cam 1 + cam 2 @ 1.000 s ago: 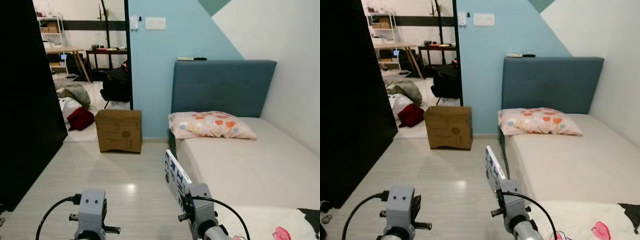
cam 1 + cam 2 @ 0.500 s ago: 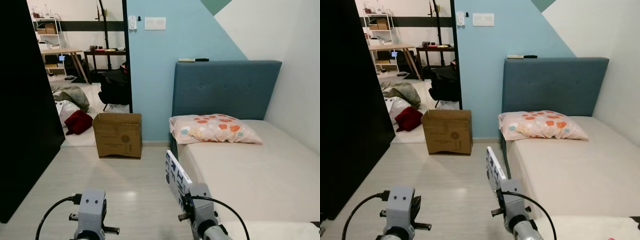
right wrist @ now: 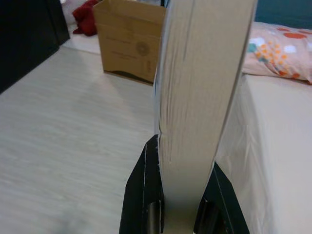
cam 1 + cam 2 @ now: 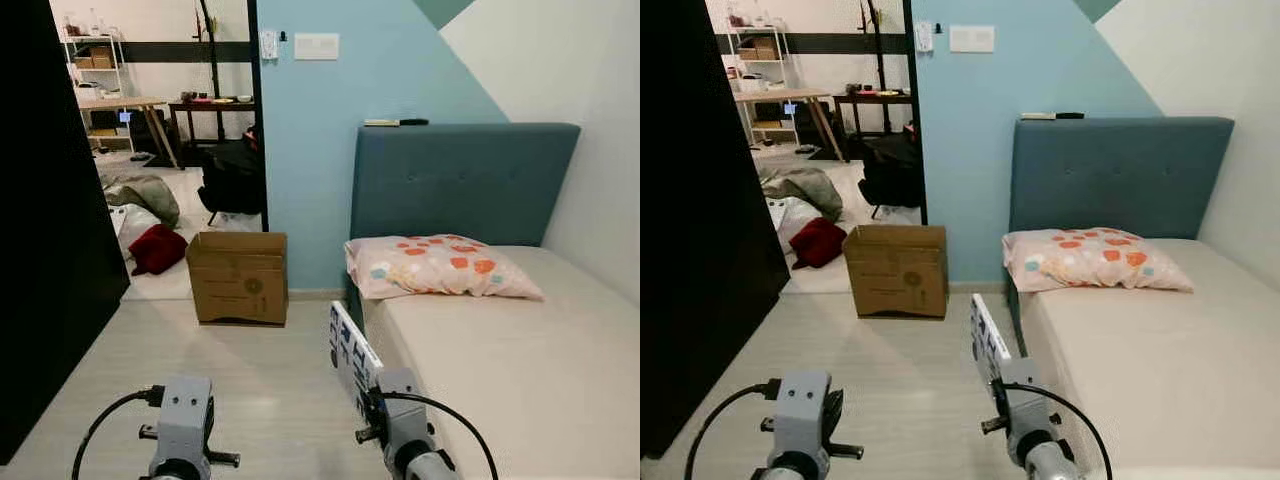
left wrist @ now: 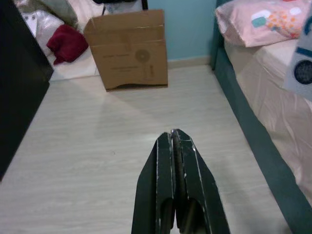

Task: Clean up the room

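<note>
We see the right gripper [image 3: 181, 214] clamped on the lower end of a book [image 3: 202, 92], its two black fingers [image 3: 142, 195] pressing the covers from either side so that the book stands upright in front of the arm; in the head views the same book [image 4: 352, 360] rises from the right wrist, its white cover with dark lettering turned toward the floor side. The left gripper [image 5: 176, 187] carries nothing, its fingers pressed together above bare floor [image 5: 107, 146]. Compared with the views of a second ago, the whole scene has shifted: the cardboard box [image 4: 238, 277] and the pillow [image 4: 440, 267] now sit lower and nearer, and the cloth with a pink item at the foot of the bed has dropped out of view, while both arms keep their place in the picture. We read this as the camera advancing along the bed [image 4: 520, 370] with the book still in hand, so the carrying step appears underway and the book not yet put away; the open box near the doorway [image 4: 160, 150] seems a likely destination. The right wrist view shows the page edges and the grip itself, which the head views hide behind the wrist; the head views give more of the headboard [image 4: 460, 180] and the cluttered room beyond the doorway.
</note>
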You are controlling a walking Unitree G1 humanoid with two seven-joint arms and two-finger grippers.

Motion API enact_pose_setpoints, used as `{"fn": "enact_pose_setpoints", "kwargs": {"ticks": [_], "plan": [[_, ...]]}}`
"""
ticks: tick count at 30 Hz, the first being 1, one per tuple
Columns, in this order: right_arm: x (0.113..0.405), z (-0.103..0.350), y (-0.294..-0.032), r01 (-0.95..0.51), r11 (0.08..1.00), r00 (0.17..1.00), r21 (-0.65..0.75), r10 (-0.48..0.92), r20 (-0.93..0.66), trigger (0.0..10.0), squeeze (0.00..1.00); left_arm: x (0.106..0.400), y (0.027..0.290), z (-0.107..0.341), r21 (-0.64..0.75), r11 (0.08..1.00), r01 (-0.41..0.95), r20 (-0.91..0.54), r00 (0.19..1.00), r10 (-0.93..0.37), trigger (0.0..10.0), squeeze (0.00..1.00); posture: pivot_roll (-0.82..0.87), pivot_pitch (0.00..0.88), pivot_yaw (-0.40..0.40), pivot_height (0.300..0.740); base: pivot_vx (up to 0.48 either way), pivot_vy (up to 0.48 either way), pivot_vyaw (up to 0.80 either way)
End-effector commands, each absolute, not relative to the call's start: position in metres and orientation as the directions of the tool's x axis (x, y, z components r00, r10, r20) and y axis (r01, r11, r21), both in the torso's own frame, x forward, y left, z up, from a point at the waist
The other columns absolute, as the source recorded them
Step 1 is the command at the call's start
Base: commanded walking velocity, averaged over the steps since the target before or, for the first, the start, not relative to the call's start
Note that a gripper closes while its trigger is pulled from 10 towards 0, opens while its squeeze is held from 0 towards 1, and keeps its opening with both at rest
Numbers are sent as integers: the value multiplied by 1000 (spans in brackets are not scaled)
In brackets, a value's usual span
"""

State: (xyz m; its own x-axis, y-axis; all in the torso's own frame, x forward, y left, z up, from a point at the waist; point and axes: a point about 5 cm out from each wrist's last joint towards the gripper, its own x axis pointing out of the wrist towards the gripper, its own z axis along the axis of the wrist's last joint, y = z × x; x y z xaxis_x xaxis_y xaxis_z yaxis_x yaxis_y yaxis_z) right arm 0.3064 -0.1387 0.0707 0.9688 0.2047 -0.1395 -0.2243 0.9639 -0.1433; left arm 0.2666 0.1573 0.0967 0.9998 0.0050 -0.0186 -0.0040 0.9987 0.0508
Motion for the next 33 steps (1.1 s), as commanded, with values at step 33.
{"fn": "enact_pose_setpoints", "kwargs": {"ticks": [33], "plan": [[311, 77, -133, -222, 965, 972, -136, 210, -101, 10000, 0, 266, 160, 95, 60, 998, -5, -27, 1000, 6, 10000, 0, -40, 54, -2, 740, 304, 0, 0]]}}
